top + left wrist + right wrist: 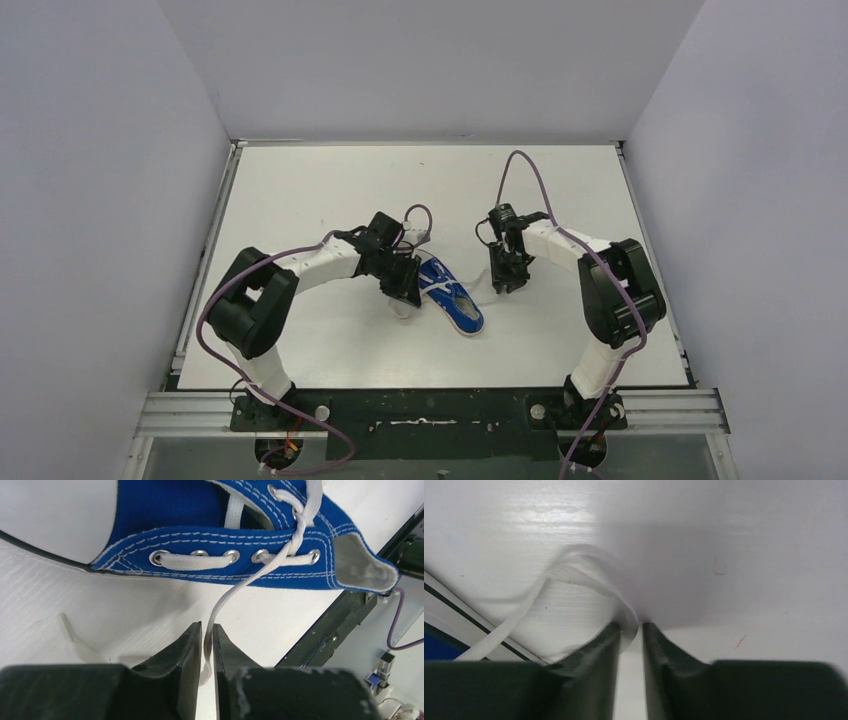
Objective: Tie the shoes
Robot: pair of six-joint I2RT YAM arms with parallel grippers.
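The small blue sneaker (452, 292) with white laces lies on the white table (300, 190) between my two arms. My left gripper (408, 285) is at its left side. In the left wrist view this gripper (207, 630) is shut on one white lace end (235, 592), which runs taut up to the sneaker's eyelets (200, 535). My right gripper (503, 280) is just right of the sneaker. In the right wrist view its jaws (630, 627) stand narrowly apart, closing on the other lace (569, 575), which curves slack over the table. A sliver of the sneaker's sole (444, 640) shows at the left.
Grey walls enclose the table on three sides. A black frame rail (430, 410) runs along the near edge by the arm bases. Purple cables (530, 170) loop above each arm.
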